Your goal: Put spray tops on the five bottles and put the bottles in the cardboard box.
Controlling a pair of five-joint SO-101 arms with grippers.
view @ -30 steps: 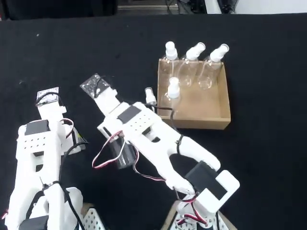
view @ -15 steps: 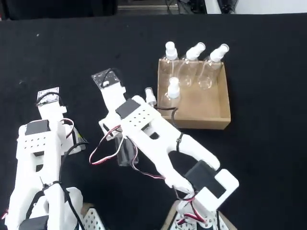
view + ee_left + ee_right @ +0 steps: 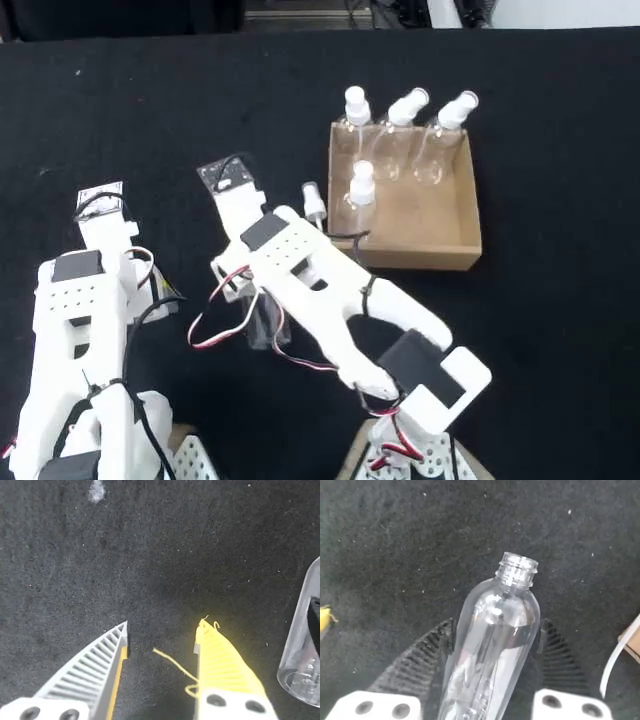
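Cardboard box (image 3: pixel 412 258) holds four spray-topped bottles (image 3: pixel 361 192); right claw (image 3: pixel 495 626) is open around uncapped bottle (image 3: pixel 511 597)

4 bottles (image 3: pixel 362 188) in box (image 3: pixel 420 257), spray top (image 3: pixel 313 200) beside

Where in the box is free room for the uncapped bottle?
For the uncapped clear plastic bottle, the brown cardboard box has bare floor along its near wall and right side. Crowded: three capped clear bottles line the far wall, a fourth stands near the left wall, and a loose white spray top sits outside it.
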